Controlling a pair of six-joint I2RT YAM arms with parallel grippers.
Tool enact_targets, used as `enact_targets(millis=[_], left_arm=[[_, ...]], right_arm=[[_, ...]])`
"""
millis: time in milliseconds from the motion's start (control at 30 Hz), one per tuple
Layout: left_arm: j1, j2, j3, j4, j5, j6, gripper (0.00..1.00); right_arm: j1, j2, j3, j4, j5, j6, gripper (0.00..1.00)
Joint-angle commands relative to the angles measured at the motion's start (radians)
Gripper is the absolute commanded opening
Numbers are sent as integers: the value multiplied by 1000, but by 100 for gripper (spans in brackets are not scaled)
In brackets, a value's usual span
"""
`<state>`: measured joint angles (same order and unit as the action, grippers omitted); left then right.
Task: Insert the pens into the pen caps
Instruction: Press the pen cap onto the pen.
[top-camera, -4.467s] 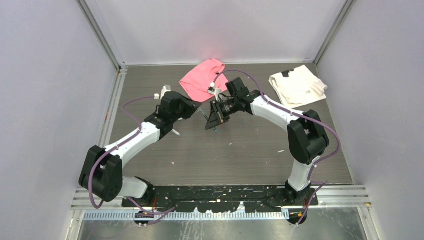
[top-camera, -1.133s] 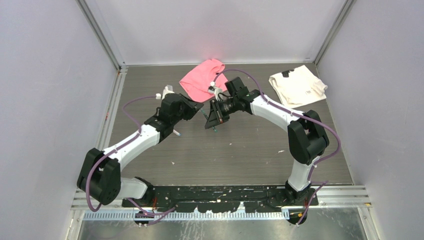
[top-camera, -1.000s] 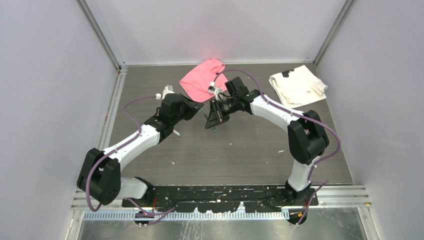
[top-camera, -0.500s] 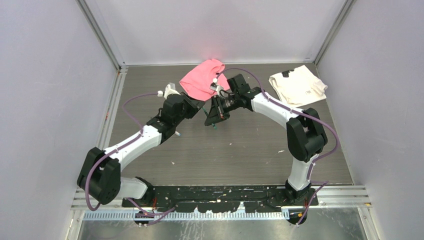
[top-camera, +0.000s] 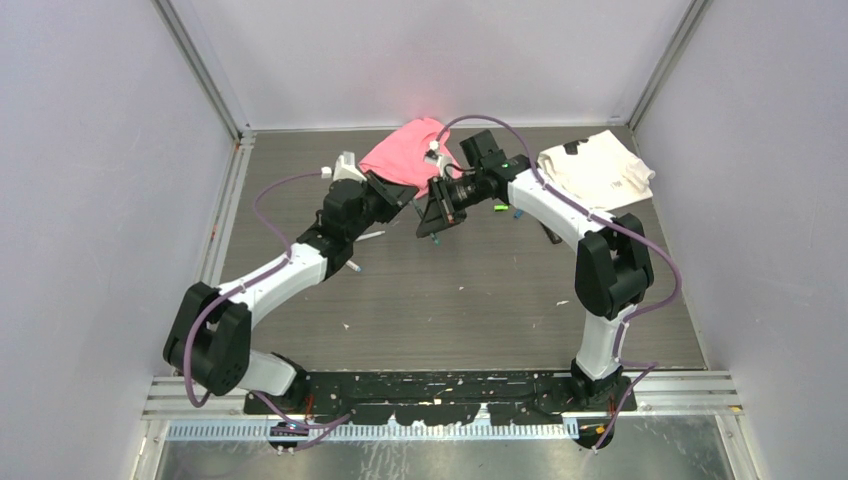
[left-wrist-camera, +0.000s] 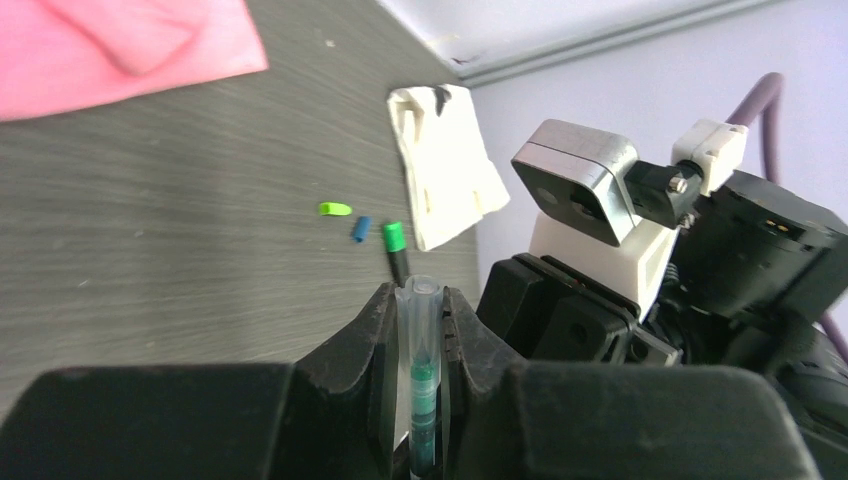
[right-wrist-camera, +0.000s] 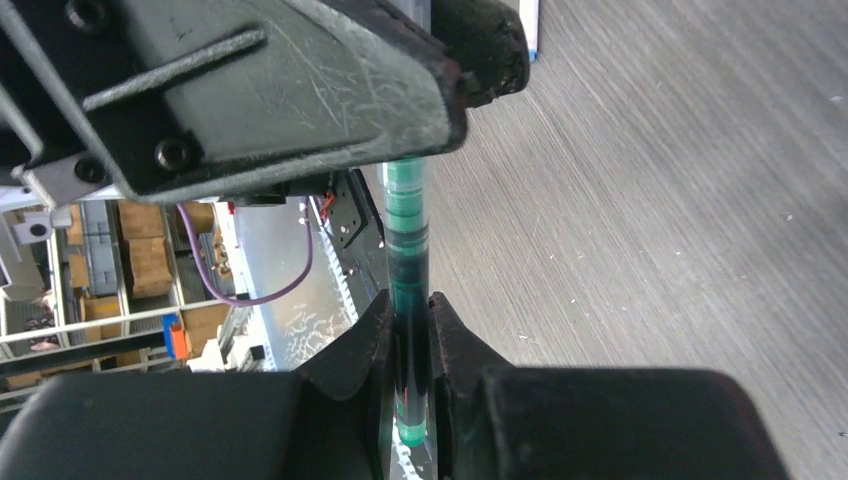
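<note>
My left gripper (left-wrist-camera: 418, 295) is shut on a clear pen cap (left-wrist-camera: 419, 320), and a green pen tip sits inside that cap. Facing it, my right gripper (right-wrist-camera: 408, 305) is shut on the dark green pen (right-wrist-camera: 406, 240), whose front end runs up into the left gripper's fingers (right-wrist-camera: 300, 90). From above, the two grippers (top-camera: 405, 197) (top-camera: 433, 222) meet nose to nose just in front of the pink cloth (top-camera: 400, 155). A bright green cap (left-wrist-camera: 335, 209), a blue cap (left-wrist-camera: 360, 229) and a black pen with a green cap (left-wrist-camera: 393, 240) lie on the table. A white pen (top-camera: 368, 236) lies by the left arm.
A white cloth (top-camera: 595, 170) lies at the back right, close to the loose caps. Another white pen (right-wrist-camera: 528, 25) lies below the left gripper. A small pen (top-camera: 353, 268) rests beside the left forearm. Grey walls enclose the table on three sides.
Both grippers, still joined at pen and cap, have moved together toward the back of the table, next to the pink cloth. The right forearm's shift has uncovered the loose caps.
</note>
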<state>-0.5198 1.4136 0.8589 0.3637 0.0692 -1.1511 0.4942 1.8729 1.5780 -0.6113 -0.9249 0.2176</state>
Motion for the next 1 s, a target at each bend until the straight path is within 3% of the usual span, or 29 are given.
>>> enact_targets(millis=[0, 100, 200, 267, 367, 433, 567, 733, 867, 967], left_arm=[[-44, 56, 1, 73, 586, -62, 1], [-48, 56, 17, 22, 639, -40, 0], [-72, 60, 88, -128, 595, 42, 1], [-97, 82, 164, -324, 549, 119, 1], [-119, 88, 231, -490, 453, 185, 1], [-120, 72, 226, -486, 406, 187, 0], [-105, 4, 161, -378, 314, 137, 1], [-49, -78, 75, -247, 255, 69, 9], [-25, -104, 66, -233, 267, 72, 32], [-17, -106, 68, -224, 304, 81, 44]], right_arm=[[-108, 9, 119, 250, 32, -50, 1], [-97, -9, 158, 109, 184, -205, 1], [-95, -7, 142, 195, 185, -87, 1], [-97, -2, 106, 301, 119, 38, 1], [-82, -2, 117, 273, 178, 39, 1], [-80, 3, 116, 270, 184, 39, 1], [-76, -2, 60, 327, 58, 44, 1], [-71, -36, -33, 337, -15, -2, 1], [-73, -45, -59, 337, -32, -9, 1], [-73, -42, -57, 346, -43, 2, 1]])
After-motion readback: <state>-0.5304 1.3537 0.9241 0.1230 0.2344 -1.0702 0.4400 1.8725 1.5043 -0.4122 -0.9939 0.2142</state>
